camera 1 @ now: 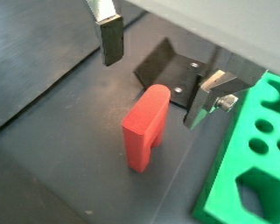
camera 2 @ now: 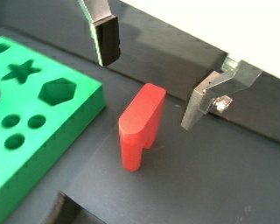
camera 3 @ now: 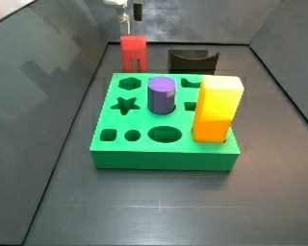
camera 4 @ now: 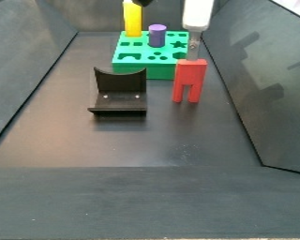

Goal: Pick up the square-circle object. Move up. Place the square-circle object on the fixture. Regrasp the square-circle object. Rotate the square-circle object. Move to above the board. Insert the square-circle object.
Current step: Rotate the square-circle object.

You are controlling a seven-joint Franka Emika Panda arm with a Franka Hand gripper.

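Hand (camera 2: 154, 83) open, hovering above upright red peg (camera 2: 140, 125) beside green board (camera 2: 38, 131); peg looks stiff, light, smooth; grip its flat sides near top.

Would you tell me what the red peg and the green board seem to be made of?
The red peg looks like matte plastic: uniform colour, soft sheen. The green board likewise, with cleanly cut holes; possibly printed. The hand hangs open above the peg, its fingers of bright metal.

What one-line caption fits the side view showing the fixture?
Open hand above upright red peg, beside fixture, before green board.
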